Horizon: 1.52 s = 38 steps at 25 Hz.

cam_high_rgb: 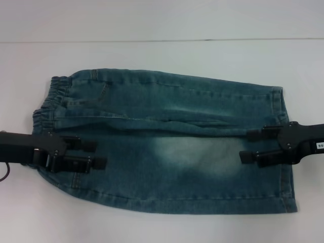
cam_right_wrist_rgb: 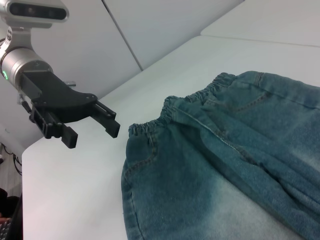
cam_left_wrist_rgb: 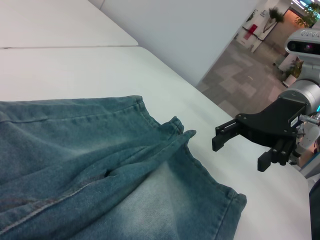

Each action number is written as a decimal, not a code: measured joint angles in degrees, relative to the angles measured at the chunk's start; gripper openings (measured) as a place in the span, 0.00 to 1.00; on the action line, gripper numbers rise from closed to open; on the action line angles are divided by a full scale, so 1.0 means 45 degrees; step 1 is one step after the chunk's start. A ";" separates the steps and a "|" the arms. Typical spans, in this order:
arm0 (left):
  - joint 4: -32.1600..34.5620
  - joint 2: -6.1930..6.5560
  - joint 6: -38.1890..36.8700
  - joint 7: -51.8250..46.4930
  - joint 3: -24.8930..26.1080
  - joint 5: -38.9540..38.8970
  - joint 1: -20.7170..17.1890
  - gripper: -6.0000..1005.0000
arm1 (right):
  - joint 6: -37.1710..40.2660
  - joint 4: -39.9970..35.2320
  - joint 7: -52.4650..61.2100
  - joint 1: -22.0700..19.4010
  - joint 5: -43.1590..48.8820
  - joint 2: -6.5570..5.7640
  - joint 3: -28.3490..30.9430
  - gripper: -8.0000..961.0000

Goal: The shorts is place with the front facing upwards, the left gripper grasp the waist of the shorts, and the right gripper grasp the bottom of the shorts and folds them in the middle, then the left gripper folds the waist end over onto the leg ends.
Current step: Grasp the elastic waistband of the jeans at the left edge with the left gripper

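Note:
Blue denim shorts [cam_high_rgb: 167, 147] lie flat on the white table [cam_high_rgb: 152, 25], elastic waist [cam_high_rgb: 50, 101] to the left and leg hems [cam_high_rgb: 286, 147] to the right. A lengthwise fold line runs along their middle. My left gripper [cam_high_rgb: 100, 154] hovers open at the waist end, holding nothing. In the right wrist view, the left gripper [cam_right_wrist_rgb: 94, 136] hangs in the air just off the waistband [cam_right_wrist_rgb: 150, 125]. My right gripper [cam_high_rgb: 245, 146] hovers open at the leg end. The left wrist view shows the right gripper [cam_left_wrist_rgb: 240, 152] raised beside the hems [cam_left_wrist_rgb: 200, 150], apart from the cloth.
The table has bare white surface all round the shorts, with a seam line [cam_high_rgb: 162, 40] across the far part. Past the table's edge in the left wrist view lies an open floor area [cam_left_wrist_rgb: 245, 70].

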State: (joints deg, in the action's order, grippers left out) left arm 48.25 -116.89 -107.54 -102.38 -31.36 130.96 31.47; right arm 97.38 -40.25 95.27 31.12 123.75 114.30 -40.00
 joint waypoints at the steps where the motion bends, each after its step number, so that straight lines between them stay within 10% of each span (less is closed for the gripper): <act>1: 0.0001 0.0000 -0.0001 -0.0001 0.0003 0.0000 0.0000 0.76 | 0.0000 -0.0001 0.0000 0.0000 0.0000 0.0002 0.0001 0.94; 15: 0.0339 0.0086 0.0033 -0.0271 0.0076 0.0164 -0.0056 0.74 | -0.0018 0.0000 -0.0019 0.0023 0.0021 0.0007 0.0004 0.94; 23: 0.1402 0.0697 0.0360 -0.0696 0.1768 0.2416 -0.0034 0.73 | 0.0221 -0.0010 -0.0252 0.0142 0.0002 0.0007 0.0121 0.94; 38: 0.1502 0.0584 0.3377 -0.1281 0.1902 0.4717 -0.0280 0.71 | 0.0144 0.0086 -0.0535 0.0234 -0.0019 0.0064 0.0121 0.94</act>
State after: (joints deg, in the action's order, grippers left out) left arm 55.01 -114.26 -92.35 -108.14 -22.80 152.19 30.20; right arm 98.02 -39.87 92.86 32.17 123.66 114.59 -39.46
